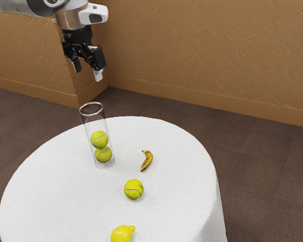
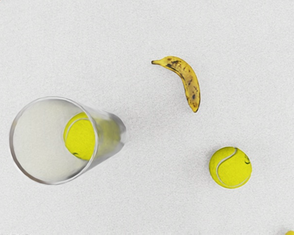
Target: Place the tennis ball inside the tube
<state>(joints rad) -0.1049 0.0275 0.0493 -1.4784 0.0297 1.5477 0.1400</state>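
The loose tennis ball (image 2: 230,168), yellow-green with a pale curving seam and a small dark mark, sits well in from the table's (image 1: 45,201) round edge, between banana (image 1: 147,161) and lemon (image 1: 122,234). The gripper (image 1: 87,71) is empty, its fingers spread wide.

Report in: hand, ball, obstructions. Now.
Hand open, holding nothing. Loose tennis ball on table, outside tube; two balls inside, space above them. Banana and lemon nearby, likely no obstruction.
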